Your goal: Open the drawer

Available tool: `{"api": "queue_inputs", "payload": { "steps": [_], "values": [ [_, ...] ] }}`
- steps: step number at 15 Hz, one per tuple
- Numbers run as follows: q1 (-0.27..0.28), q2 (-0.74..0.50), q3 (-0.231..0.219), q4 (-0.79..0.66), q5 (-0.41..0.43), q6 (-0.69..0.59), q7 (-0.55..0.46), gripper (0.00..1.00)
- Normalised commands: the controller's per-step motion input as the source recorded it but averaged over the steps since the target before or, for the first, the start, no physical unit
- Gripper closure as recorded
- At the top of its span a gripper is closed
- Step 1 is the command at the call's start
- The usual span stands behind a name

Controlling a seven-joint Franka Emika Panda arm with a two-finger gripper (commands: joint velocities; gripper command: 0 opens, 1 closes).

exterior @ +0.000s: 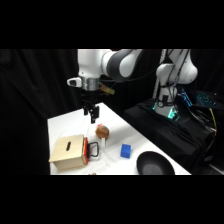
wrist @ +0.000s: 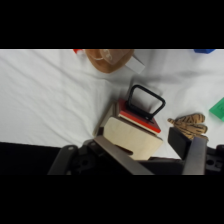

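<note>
The drawer is the red-orange front with a black loop handle on the right side of a small light-wood box, and it sits flush with the box. My gripper hangs above the table, behind and higher than the handle, touching nothing. From the wrist, the drawer's red front and the handle lie below, just ahead of my gripper. Its fingers stand open and empty over the box top.
A brown ball lies just behind the handle, and a blue cube sits to its right. A black pan rests at the table's front right corner. A small striped toy lies beside the box.
</note>
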Motion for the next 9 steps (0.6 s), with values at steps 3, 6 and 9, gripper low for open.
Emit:
{"api": "queue_inputs", "payload": {
  "steps": [3,6,9],
  "values": [
    [-0.003,0.11,0.049,0.04,0.078,0.19,0.02,0.00],
    [0.013,0.11,0.051,0.05,0.073,0.17,0.05,0.00],
    [0.024,0.07,0.042,0.03,0.061,0.14,0.06,0.00]
  ]
}}
